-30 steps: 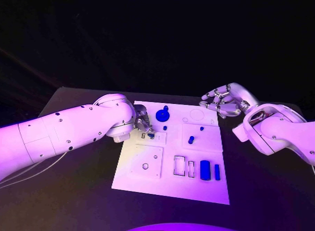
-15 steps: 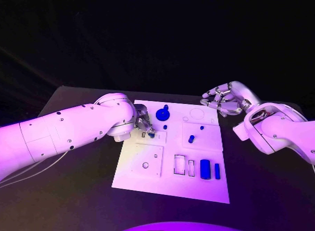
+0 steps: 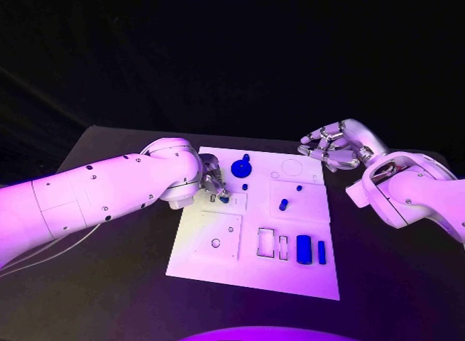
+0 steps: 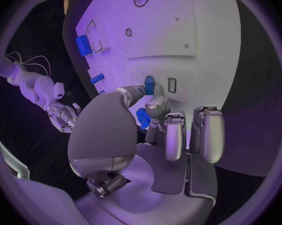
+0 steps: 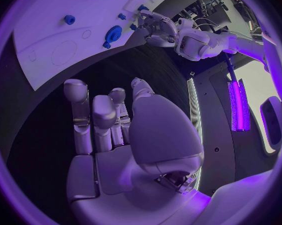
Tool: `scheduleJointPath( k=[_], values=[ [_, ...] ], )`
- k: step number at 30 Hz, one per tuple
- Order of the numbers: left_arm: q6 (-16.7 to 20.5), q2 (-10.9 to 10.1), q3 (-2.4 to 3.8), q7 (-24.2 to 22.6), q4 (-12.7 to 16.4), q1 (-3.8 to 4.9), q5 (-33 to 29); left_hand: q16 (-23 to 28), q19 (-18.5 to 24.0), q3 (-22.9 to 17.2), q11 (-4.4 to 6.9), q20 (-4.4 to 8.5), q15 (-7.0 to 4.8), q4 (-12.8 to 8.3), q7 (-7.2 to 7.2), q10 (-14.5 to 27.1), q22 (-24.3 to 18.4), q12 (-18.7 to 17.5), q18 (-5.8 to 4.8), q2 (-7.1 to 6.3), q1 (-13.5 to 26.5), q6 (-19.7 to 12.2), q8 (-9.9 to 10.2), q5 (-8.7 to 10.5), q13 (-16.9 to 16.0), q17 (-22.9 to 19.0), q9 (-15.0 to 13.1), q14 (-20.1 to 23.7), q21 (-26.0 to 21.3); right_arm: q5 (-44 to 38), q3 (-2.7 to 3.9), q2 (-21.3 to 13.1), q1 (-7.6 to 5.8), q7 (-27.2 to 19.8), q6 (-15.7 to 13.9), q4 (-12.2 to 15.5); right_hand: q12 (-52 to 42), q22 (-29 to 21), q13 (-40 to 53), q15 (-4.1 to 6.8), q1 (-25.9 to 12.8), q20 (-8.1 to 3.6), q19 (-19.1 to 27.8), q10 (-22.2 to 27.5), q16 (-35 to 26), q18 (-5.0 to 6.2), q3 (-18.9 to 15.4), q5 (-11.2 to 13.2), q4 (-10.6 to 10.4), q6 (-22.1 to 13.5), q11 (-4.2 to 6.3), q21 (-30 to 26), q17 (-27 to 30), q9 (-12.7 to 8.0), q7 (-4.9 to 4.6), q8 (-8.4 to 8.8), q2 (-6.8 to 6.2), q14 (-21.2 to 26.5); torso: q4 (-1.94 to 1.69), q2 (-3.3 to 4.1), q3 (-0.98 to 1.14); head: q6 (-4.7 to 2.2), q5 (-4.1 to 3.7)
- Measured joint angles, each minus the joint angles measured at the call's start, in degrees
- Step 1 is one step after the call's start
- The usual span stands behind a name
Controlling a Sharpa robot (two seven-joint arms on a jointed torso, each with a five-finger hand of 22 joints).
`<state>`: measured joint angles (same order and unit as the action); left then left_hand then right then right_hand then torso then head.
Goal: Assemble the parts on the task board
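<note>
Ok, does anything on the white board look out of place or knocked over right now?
Nothing stands out. The task board lies flat on the table, and the blue parts sit in tidy positions on it. The left hand works at a small blue piece; the right hand is off the board.

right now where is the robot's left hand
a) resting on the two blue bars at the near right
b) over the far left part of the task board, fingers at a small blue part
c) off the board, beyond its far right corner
b: in the head view the left hand is over the far left of the task board, its fingers at a small blue part.
</note>
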<state>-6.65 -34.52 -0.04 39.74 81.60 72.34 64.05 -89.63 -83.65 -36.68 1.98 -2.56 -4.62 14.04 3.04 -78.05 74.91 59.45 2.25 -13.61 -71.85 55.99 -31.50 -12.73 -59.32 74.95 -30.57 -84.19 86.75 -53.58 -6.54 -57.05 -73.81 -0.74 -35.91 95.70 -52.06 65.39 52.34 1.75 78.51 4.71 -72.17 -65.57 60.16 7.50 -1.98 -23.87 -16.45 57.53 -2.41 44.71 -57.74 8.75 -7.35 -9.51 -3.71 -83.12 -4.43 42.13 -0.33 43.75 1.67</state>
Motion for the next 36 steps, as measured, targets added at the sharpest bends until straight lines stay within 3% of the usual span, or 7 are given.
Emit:
scheduleJointPath(
  k=[14,17,20,22,26,30,36],
  values=[
    [-0.2,-0.2,0.04,0.0,0.2,-0.22,0.7,0.0,0.0,0.0,0.03,0.00,-0.20,-0.1,-0.14,0.0,0.0,0.0,0.00,-0.03,0.6,-0.1,-0.6,-0.24,0.1,0.0,-1.3,0.2,0.0,0.0,-0.01,0.1,0.07,-0.2,-0.1,-0.1,0.0,0.0,-0.2,0.00,0.3,0.00,0.0,0.0,0.0,0.00,0.0,-0.8,0.0,0.0,0.00,0.0,0.0,0.0,0.00,0.00,0.30,0.0,-0.04,-0.02,0.01,0.09,0.28],
    [-0.3,0.0,0.05,0.0,0.1,-0.22,0.7,0.0,0.0,0.1,0.28,0.00,-0.20,-0.2,-0.22,-0.3,0.0,0.0,0.00,0.22,0.9,-0.2,-1.1,-0.24,0.1,0.0,-1.6,0.2,0.0,0.0,-0.01,0.2,0.08,-0.2,-0.1,-0.2,0.0,0.0,-0.5,0.00,0.3,0.00,0.0,0.0,0.0,0.00,0.0,-2.6,0.0,0.0,0.00,-0.3,0.0,0.0,0.00,-0.22,0.30,0.0,-0.03,0.00,0.03,0.09,0.34],
    [-0.4,0.2,0.07,0.0,0.0,-0.21,0.9,0.0,0.0,0.1,0.29,0.00,-0.20,-0.2,-0.25,-0.3,0.0,0.0,0.00,0.46,1.1,-0.2,-1.5,-0.24,0.3,0.0,-1.7,0.2,0.0,0.0,-0.01,0.3,0.09,-0.2,-0.1,-0.3,0.0,0.0,-0.5,0.00,0.3,0.00,0.0,0.0,0.0,0.00,0.0,-2.9,0.0,0.0,-0.01,-0.3,0.0,0.0,0.00,-0.22,0.30,0.0,-0.03,0.01,0.03,0.09,0.31],
    [-0.5,0.3,0.07,0.0,-0.1,-0.21,0.9,0.0,0.0,0.3,0.44,0.00,-0.37,-0.5,-0.52,-0.4,0.0,0.0,0.00,0.12,1.7,-0.5,-1.8,-0.24,0.4,0.0,-3.7,0.1,0.0,0.0,-0.01,0.3,0.09,-0.2,-0.1,-0.3,0.0,-0.1,-0.6,0.00,0.3,0.00,0.0,0.0,0.0,0.00,0.0,-2.9,0.0,0.0,-0.01,-0.5,0.0,0.0,0.00,-0.22,0.30,0.0,-0.03,0.02,0.03,0.09,0.24],
    [-0.8,0.4,0.06,0.0,-0.3,-0.21,1.0,0.0,0.0,0.3,0.56,0.00,-0.61,-1.0,-0.53,-0.6,0.0,0.0,0.00,0.18,2.4,-0.5,-2.1,-0.24,0.5,0.0,-4.6,0.2,0.0,0.0,-0.01,0.4,0.09,-0.2,-0.1,-0.3,0.0,-0.2,-0.7,0.00,0.3,0.00,0.0,0.0,-0.1,0.00,0.0,-2.9,0.0,0.0,-0.01,-0.5,0.0,0.0,0.00,-0.22,0.30,0.0,-0.01,0.02,0.05,0.16,0.22],
    [-1.0,0.5,0.06,0.0,-0.4,-0.21,1.1,0.0,0.0,0.1,0.56,0.00,-0.61,-1.5,-0.72,-0.6,0.0,0.2,0.00,0.19,3.2,-0.7,-2.2,-0.24,0.5,0.0,-5.9,0.2,0.0,0.0,-0.01,0.4,0.09,-0.2,-0.1,-0.4,0.0,-0.2,-1.1,-0.01,0.3,0.00,0.0,0.0,-0.3,0.00,-0.6,-0.4,-0.1,0.0,-0.01,-1.1,0.0,0.0,0.00,-0.22,0.30,0.0,0.00,0.02,0.05,0.18,0.22],
    [-1.3,0.4,0.10,0.0,-0.4,-0.20,1.1,0.0,0.0,-0.2,0.87,0.00,-1.02,-2.9,-0.82,-0.9,0.0,0.7,0.00,0.10,4.3,-0.8,-2.4,-0.24,0.3,0.0,-6.7,0.2,0.2,0.2,-0.03,0.4,0.11,-0.3,-0.1,-0.4,0.0,-0.2,-1.4,-0.01,0.3,0.00,0.0,0.0,-0.6,0.00,-0.7,0.2,-0.2,0.0,-0.01,-1.1,0.0,0.0,0.00,-0.22,0.30,0.0,0.04,0.02,0.07,0.12,0.09]
  ],
)
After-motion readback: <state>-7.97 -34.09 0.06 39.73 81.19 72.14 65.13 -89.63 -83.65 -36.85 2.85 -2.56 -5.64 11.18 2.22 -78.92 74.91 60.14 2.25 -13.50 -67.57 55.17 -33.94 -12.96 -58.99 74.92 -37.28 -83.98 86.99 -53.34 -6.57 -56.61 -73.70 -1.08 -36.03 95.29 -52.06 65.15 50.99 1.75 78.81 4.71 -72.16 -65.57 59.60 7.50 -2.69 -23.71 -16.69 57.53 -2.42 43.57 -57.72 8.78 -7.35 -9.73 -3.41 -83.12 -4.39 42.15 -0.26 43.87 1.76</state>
